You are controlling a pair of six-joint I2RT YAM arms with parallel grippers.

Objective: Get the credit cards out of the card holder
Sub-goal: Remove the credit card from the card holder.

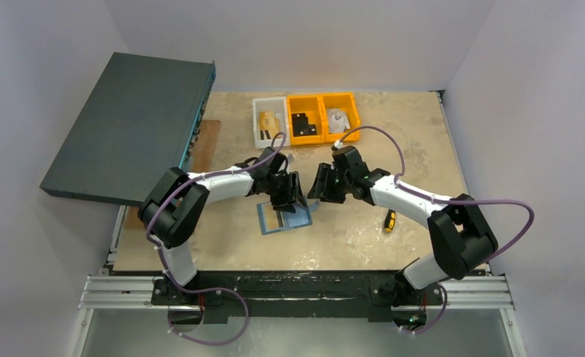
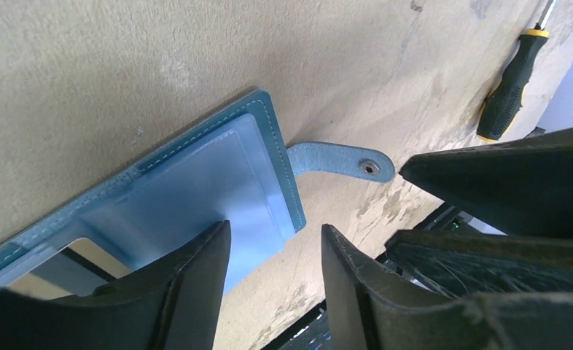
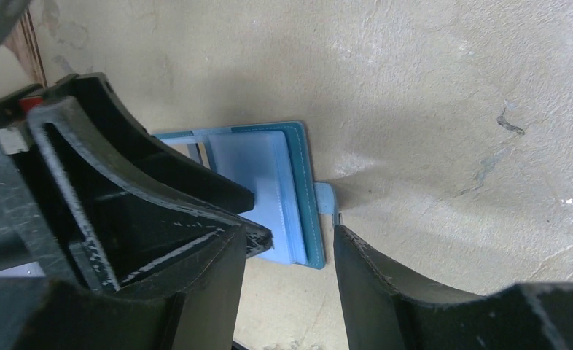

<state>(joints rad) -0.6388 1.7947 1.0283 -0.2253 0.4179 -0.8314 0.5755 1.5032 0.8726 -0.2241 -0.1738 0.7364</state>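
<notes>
Lying opened flat on the beige stone-look table (image 1: pixel 394 149), the small teal-blue leather bi-fold card holder (image 1: pixel 284 217) has its lighter blue pocketed inside facing up. Its long axis runs roughly left to right in the top view. A short teal closing strap (image 2: pixel 342 160) with a pale metal stud sticks out from its right edge.

The left gripper (image 1: pixel 289 192) hangs over the holder's far right part. Its black fingers (image 2: pixel 196 292) stand partly apart and nothing is between them. The right gripper (image 1: pixel 325 184) sits just beyond the strap end, close to the left one. Its jaws are also partly apart and hold nothing.

At the holder's left half, a shiny silvery-tan credit card (image 2: pixel 65 259) shows in a pocket. It is mostly in view from above, left of the gripper. The left arm hides the holder's far edge from above.

A black-and-yellow screwdriver (image 1: pixel 388 220) lies well to the right.
</notes>
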